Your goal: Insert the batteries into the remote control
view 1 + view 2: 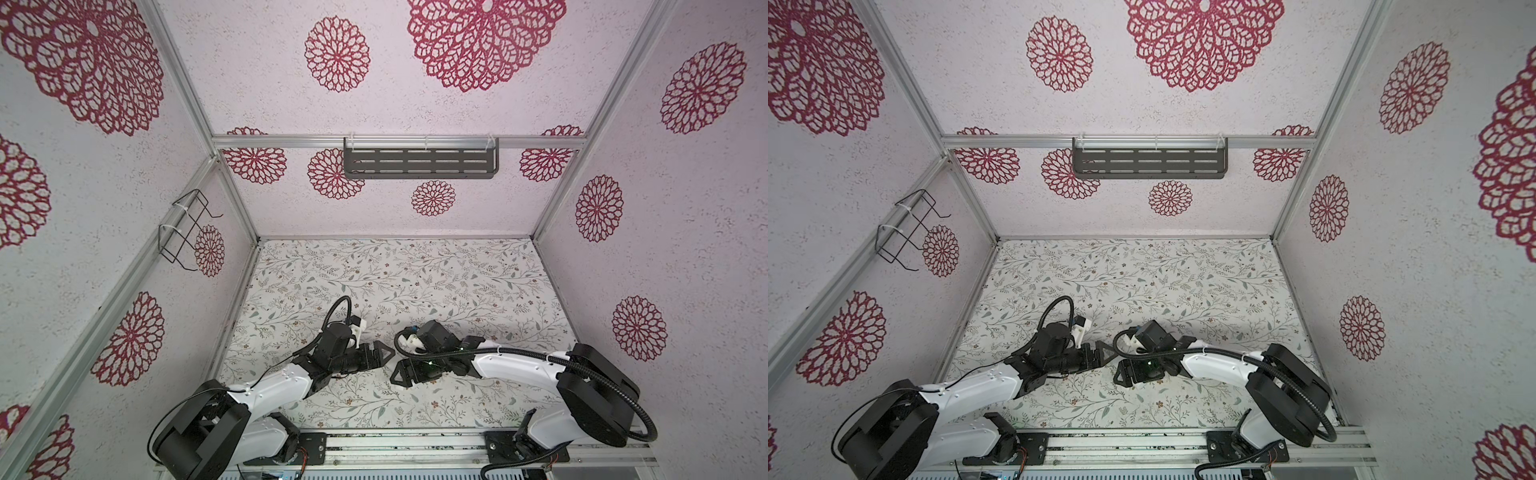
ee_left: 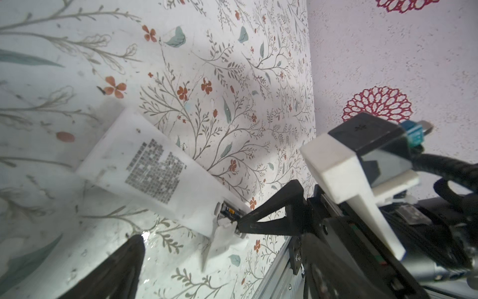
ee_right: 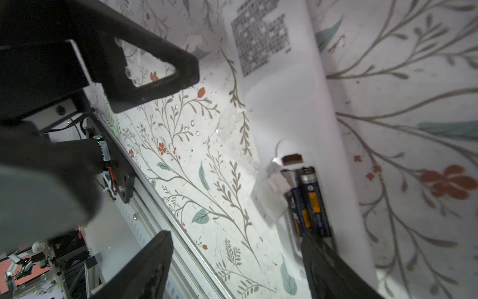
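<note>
The remote control point(image 2: 155, 165) is a white bar lying label side up on the flowered table, also seen in the right wrist view point(image 3: 284, 98). Its end compartment stands uncovered, with two dark batteries point(image 3: 310, 202) side by side inside; one shows in the left wrist view point(image 2: 229, 212). A small white cover piece point(image 3: 269, 204) lies tilted beside the compartment. My right gripper point(image 3: 236, 234) is open, one fingertip point(image 2: 269, 214) resting at the batteries' end. My left gripper point(image 2: 222, 240) is open wide just above the table, close by. In both top views the grippers point(image 1: 380, 353) point(image 1: 399, 374) hide the remote.
The metal rail point(image 3: 155, 207) along the table's front edge runs well in front of both grippers. A dark slotted shelf point(image 1: 419, 162) hangs on the back wall and a wire holder point(image 1: 187, 228) on the left wall. The two fingertips nearly meet at mid-table.
</note>
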{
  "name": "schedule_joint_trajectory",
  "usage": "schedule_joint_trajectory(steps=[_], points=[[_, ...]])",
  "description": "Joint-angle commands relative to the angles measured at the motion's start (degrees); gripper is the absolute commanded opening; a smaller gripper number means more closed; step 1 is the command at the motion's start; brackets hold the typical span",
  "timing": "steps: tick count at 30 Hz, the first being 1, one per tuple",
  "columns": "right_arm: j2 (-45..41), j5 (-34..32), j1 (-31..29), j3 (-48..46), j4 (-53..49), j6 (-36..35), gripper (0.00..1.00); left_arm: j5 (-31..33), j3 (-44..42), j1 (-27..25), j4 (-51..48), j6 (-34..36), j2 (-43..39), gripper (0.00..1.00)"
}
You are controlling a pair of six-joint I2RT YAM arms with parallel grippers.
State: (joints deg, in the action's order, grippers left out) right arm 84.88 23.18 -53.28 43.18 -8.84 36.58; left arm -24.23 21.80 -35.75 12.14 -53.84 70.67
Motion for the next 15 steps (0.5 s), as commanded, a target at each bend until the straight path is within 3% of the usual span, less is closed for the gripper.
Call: schedule_joint_trajectory(steps=[1, 5, 11, 15], points=[[-1.7, -6.4, -0.4, 1.9, -5.3, -0.1, 0.80, 2.8, 1.0, -0.4, -1.0, 0.6, -2.7, 0.97], [-3.2, -16.1, -3.4, 4.5, -10.6, -2.2, 0.78, 6.4, 1.7, 1.2, -8.3, 2.4, -8.1, 0.97], [-4.1, -18.4, -7.2, 5.3, -10.4, 1.9, 0.74, 7.7, 3.1, 5.5, -18.0, 5.4, -15.0, 0.97], [-4.3, -20.3, -10.2, 4.7, -8.6, 5.9, 0.74, 4.8, 3.2, 5.8, -18.0, 6.3, -15.0, 0.97]])
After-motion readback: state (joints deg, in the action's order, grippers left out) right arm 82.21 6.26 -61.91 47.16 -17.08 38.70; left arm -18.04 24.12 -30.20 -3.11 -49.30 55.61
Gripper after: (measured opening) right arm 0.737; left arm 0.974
